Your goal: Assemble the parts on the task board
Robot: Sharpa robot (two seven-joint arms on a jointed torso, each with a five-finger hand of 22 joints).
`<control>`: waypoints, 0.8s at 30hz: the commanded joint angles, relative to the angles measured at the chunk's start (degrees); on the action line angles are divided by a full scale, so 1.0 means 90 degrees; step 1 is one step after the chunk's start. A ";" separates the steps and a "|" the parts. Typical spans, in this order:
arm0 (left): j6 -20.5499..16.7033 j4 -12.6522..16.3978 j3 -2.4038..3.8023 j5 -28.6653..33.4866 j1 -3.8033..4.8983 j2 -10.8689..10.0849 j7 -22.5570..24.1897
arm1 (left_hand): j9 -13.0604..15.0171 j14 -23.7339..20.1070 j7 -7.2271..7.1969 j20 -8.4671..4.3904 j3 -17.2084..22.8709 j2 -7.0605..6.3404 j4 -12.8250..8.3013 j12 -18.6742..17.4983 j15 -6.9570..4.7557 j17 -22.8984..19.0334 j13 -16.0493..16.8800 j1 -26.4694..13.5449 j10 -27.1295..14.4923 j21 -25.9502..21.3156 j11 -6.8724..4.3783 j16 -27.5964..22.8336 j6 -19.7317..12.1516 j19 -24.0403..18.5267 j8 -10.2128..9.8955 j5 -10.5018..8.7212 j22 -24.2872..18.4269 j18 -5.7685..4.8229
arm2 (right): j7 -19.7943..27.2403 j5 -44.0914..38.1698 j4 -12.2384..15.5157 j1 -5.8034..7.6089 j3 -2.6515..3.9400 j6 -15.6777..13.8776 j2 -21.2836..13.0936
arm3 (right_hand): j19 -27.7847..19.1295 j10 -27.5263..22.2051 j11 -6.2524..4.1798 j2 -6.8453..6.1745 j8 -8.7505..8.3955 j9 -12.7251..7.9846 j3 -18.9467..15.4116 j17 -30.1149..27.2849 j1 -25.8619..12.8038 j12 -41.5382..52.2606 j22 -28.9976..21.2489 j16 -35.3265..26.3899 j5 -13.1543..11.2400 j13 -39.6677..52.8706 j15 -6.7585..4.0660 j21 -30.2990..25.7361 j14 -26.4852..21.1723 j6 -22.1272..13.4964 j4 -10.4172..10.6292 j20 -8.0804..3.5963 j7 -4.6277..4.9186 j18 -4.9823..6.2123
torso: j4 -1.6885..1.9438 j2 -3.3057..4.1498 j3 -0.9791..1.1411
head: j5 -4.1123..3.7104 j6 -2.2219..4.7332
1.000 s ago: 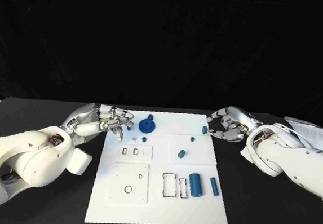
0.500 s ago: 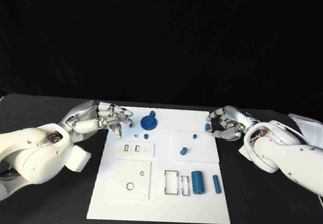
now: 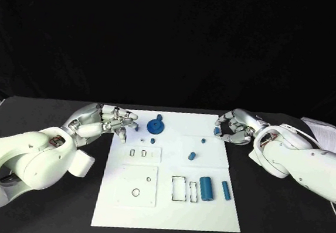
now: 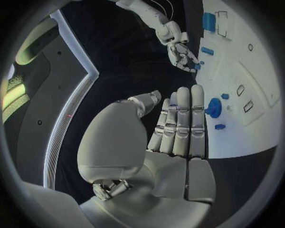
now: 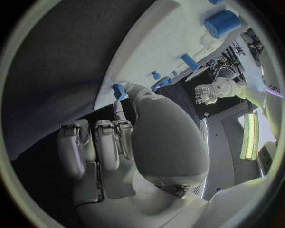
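Head view shows the black tabletop (image 3: 288, 229) carrying the white task board (image 3: 163, 211) at its middle. The left hand (image 3: 103, 121) hovers at the board's far left corner, fingers together and partly open, holding nothing. The right hand (image 3: 233, 128) sits at the far right corner, seemingly pinching a small blue part (image 5: 118, 90) at its fingertips. Near the right edge lies a blue cylinder (image 3: 205, 189); a blue gear (image 3: 155, 127) stands at the far edge. The parts look like light, rigid, smooth plastic, probably best pinched across their sides.
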 commanded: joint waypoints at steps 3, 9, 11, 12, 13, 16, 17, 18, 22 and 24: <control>0.0075 0.0005 0.0004 -0.0003 -0.0003 0.0002 0.0026 | 0.0008 0.0058 -0.0006 0.0010 0.0003 0.0018 -0.0030 -0.0032 -0.0001 -0.0001 0.0005 -0.0030 -0.0041 0.0010 0.0019 0.0043 -0.0028 0.0006 -0.0033 -0.0004 0.0009 0.0096 | -0.0027 -0.0086 -0.0017 -0.0001 0.0001 0.0152 0.0016 | 0.0654 0.0419 -0.0066 0.0121 0.0123 0.0054 0.0117 0.1677 -0.0007 0.0070 0.1650 0.0027 0.0041 0.1415 -0.0050 0.0040 0.0686 0.0236 0.0011 -0.0045 -0.0085 -0.0036 | 0.0003 0.0000 0.0000 | -0.0005 -0.0003; 0.0080 0.0001 0.0004 -0.0005 -0.0003 -0.0004 0.0020 | 0.0009 0.0067 -0.0005 0.0009 0.0002 0.0018 -0.0029 -0.0032 -0.0002 0.0000 0.0006 -0.0035 -0.0042 0.0016 0.0020 0.0048 -0.0028 0.0011 -0.0034 -0.0004 0.0012 0.0096 | -0.0029 -0.0090 -0.0031 0.0000 0.0001 0.0175 0.0028 | 0.0666 0.0459 -0.0116 0.0175 0.0189 0.0082 0.0203 0.1677 0.0013 0.0104 0.1671 0.0027 0.0025 0.1453 -0.0102 0.0060 0.0686 0.0348 -0.0008 -0.0091 -0.0143 -0.0042 | 0.0005 0.0003 0.0000 | -0.0007 -0.0010; 0.0083 0.0001 0.0004 -0.0007 -0.0003 -0.0004 0.0018 | 0.0009 0.0067 -0.0005 0.0009 0.0002 0.0018 -0.0029 -0.0032 -0.0002 0.0000 0.0006 -0.0035 -0.0042 0.0016 0.0020 0.0048 -0.0028 0.0011 -0.0034 -0.0004 0.0012 0.0096 | -0.0028 -0.0093 -0.0038 0.0000 0.0001 0.0188 0.0034 | 0.0667 0.0462 -0.0122 0.0179 0.0194 0.0084 0.0212 0.1677 0.0016 0.0106 0.1674 0.0027 0.0022 0.1455 -0.0109 0.0063 0.0686 0.0355 -0.0012 -0.0097 -0.0149 -0.0043 | 0.0005 0.0003 0.0000 | -0.0007 -0.0010; 0.0086 0.0000 0.0004 -0.0007 -0.0003 -0.0003 0.0018 | 0.0009 0.0067 -0.0005 0.0009 0.0002 0.0018 -0.0029 -0.0032 -0.0002 0.0000 0.0006 -0.0035 -0.0042 0.0016 0.0020 0.0048 -0.0028 0.0011 -0.0034 -0.0004 0.0012 0.0096 | -0.0026 -0.0094 -0.0042 0.0001 0.0001 0.0196 0.0037 | 0.0667 0.0462 -0.0122 0.0179 0.0194 0.0084 0.0212 0.1677 0.0016 0.0106 0.1674 0.0027 0.0022 0.1455 -0.0109 0.0063 0.0686 0.0355 -0.0012 -0.0097 -0.0149 -0.0043 | 0.0005 0.0001 -0.0001 | -0.0007 -0.0008; 0.0088 0.0000 0.0004 -0.0008 -0.0003 -0.0002 0.0018 | 0.0009 0.0067 -0.0005 0.0009 0.0002 0.0018 -0.0029 -0.0032 -0.0002 0.0000 0.0006 -0.0035 -0.0042 0.0016 0.0020 0.0048 -0.0028 0.0011 -0.0034 -0.0004 0.0012 0.0096 | -0.0023 -0.0095 -0.0045 0.0001 0.0001 0.0202 0.0040 | 0.0667 0.0462 -0.0122 0.0179 0.0194 0.0084 0.0212 0.1677 0.0015 0.0107 0.1674 0.0027 0.0022 0.1456 -0.0110 0.0063 0.0686 0.0356 -0.0012 -0.0097 -0.0149 -0.0043 | 0.0005 0.0001 -0.0001 | -0.0007 -0.0008; 0.0092 -0.0003 0.0004 -0.0008 -0.0003 0.0000 0.0016 | 0.0011 0.0074 -0.0005 0.0009 0.0001 0.0020 -0.0027 -0.0031 -0.0001 0.0000 0.0006 -0.0042 -0.0042 0.0022 0.0021 0.0052 -0.0029 0.0015 -0.0035 -0.0004 0.0014 0.0096 | -0.0022 -0.0096 -0.0062 0.0001 0.0001 0.0213 0.0059 | 0.0668 0.0467 -0.0126 0.0168 0.0192 0.0084 0.0213 0.1677 0.0007 0.0110 0.1675 0.0027 0.0012 0.1460 -0.0117 0.0064 0.0686 0.0351 -0.0013 -0.0104 -0.0152 -0.0044 | 0.0004 0.0005 -0.0001 | 0.0000 -0.0005; 0.0093 -0.0004 0.0004 -0.0009 -0.0003 0.0000 0.0015 | 0.0011 0.0074 -0.0005 0.0009 0.0001 0.0020 -0.0027 -0.0031 -0.0001 0.0000 0.0006 -0.0042 -0.0042 0.0022 0.0021 0.0052 -0.0029 0.0015 -0.0035 -0.0004 0.0014 0.0096 | -0.0023 -0.0096 -0.0071 0.0001 0.0001 0.0213 0.0069 | 0.0668 0.0467 -0.0126 0.0168 0.0192 0.0084 0.0213 0.1677 0.0007 0.0110 0.1675 0.0027 0.0012 0.1460 -0.0117 0.0064 0.0686 0.0351 -0.0013 -0.0104 -0.0152 -0.0044 | 0.0002 0.0007 0.0001 | 0.0000 -0.0006; 0.0094 -0.0005 0.0004 -0.0009 -0.0003 0.0001 0.0015 | 0.0011 0.0074 -0.0005 0.0009 0.0001 0.0020 -0.0027 -0.0031 -0.0001 0.0000 0.0006 -0.0042 -0.0042 0.0022 0.0021 0.0052 -0.0029 0.0015 -0.0035 -0.0004 0.0014 0.0096 | -0.0024 -0.0097 -0.0081 0.0001 0.0001 0.0213 0.0079 | 0.0668 0.0467 -0.0126 0.0168 0.0192 0.0084 0.0213 0.1677 0.0007 0.0110 0.1675 0.0027 0.0012 0.1460 -0.0117 0.0064 0.0686 0.0351 -0.0013 -0.0104 -0.0152 -0.0044 | -0.0001 0.0007 0.0003 | 0.0002 -0.0007; 0.0098 -0.0005 0.0004 -0.0009 -0.0003 0.0003 0.0010 | 0.0011 0.0074 -0.0005 0.0009 0.0001 0.0020 -0.0027 -0.0031 -0.0001 0.0000 0.0006 -0.0042 -0.0042 0.0022 0.0021 0.0052 -0.0029 0.0015 -0.0035 -0.0004 0.0014 0.0096 | -0.0035 -0.0098 -0.0114 0.0001 0.0001 0.0210 0.0108 | 0.0668 0.0463 -0.0128 0.0156 0.0189 0.0082 0.0212 0.1677 -0.0001 0.0107 0.1675 0.0027 0.0002 0.1456 -0.0122 0.0064 0.0686 0.0345 -0.0014 -0.0110 -0.0154 -0.0044 | 0.0001 0.0005 0.0003 | 0.0003 -0.0012; 0.0098 -0.0007 0.0004 -0.0009 -0.0003 0.0003 0.0009 | 0.0012 0.0077 -0.0005 0.0009 -0.0001 0.0020 -0.0026 -0.0032 -0.0001 0.0001 0.0006 -0.0047 -0.0044 0.0026 0.0021 0.0054 -0.0030 0.0017 -0.0036 -0.0004 0.0016 0.0095 | -0.0045 -0.0101 -0.0127 0.0002 0.0001 0.0206 0.0117 | 0.0668 0.0462 -0.0130 0.0141 0.0184 0.0081 0.0209 0.1677 -0.0011 0.0106 0.1675 0.0027 -0.0008 0.1455 -0.0126 0.0064 0.0686 0.0335 -0.0014 -0.0116 -0.0153 -0.0044 | 0.0012 0.0005 -0.0002 | 0.0000 -0.0010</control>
